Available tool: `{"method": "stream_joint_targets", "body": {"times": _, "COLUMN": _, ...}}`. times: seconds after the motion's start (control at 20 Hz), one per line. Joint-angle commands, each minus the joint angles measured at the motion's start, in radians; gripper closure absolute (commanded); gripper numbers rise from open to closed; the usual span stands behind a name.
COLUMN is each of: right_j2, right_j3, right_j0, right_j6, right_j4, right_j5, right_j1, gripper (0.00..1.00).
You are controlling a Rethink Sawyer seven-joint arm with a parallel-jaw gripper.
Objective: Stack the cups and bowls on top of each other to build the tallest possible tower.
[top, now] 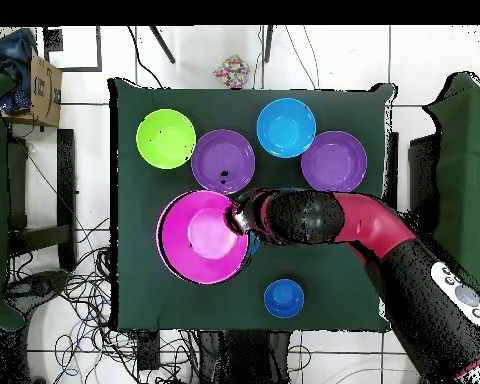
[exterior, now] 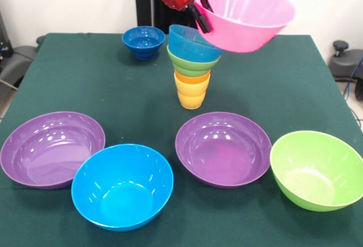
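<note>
Nearest the camera, four large bowls wait unstacked along the bottom of the front view: a purple bowl (exterior: 52,148) at lower left, a blue bowl (exterior: 122,185) beside it, a second purple bowl (exterior: 223,147) right of centre, and a green bowl (exterior: 317,169) at lower right.

Upper centre stands the tower (exterior: 193,68): a yellow-orange cup (exterior: 191,95) at the base, an orange cup (exterior: 191,78) nested in it, then a small green bowl (exterior: 193,64) and a light blue bowl (exterior: 190,45) tilted on top. All are glossy moulded plastic; the cups look ribbed and narrow, the bowls smooth and round.

Just right of the top, the claw (exterior: 199,13) is clamped on the rim of the pink bowl (exterior: 247,13), held tilted in the air. A small dark blue bowl (exterior: 143,41) sits apart at upper left on the green cloth-covered table (exterior: 85,82).

Judging by this, four pieces are stacked, one is in hand, five remain.
</note>
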Motion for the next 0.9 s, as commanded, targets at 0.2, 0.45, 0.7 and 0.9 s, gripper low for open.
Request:
{"method": "stream_joint_targets", "body": {"times": 0.2, "right_j2": -0.013, "right_j3": -0.076, "right_j0": 0.045, "right_j6": 0.028, "right_j4": 0.006, "right_j5": 0.049, "right_j1": 0.041, "gripper": 1.00}}
{"method": "stream_joint_targets", "body": {"times": 0.45, "right_j2": -0.019, "right_j3": -0.094, "right_j0": 0.042, "right_j6": 0.015, "right_j4": 0.001, "right_j5": 0.061, "right_j1": 0.052, "gripper": 1.00}}
{"method": "stream_joint_targets", "body": {"times": 0.7, "right_j2": -0.022, "right_j3": -0.111, "right_j0": 0.033, "right_j6": -0.008, "right_j4": -0.007, "right_j5": 0.085, "right_j1": 0.060, "gripper": 1.00}}
{"method": "stream_joint_targets", "body": {"times": 0.9, "right_j2": -0.025, "right_j3": -0.122, "right_j0": 0.031, "right_j6": -0.016, "right_j4": -0.006, "right_j5": 0.105, "right_j1": 0.061, "gripper": 1.00}}
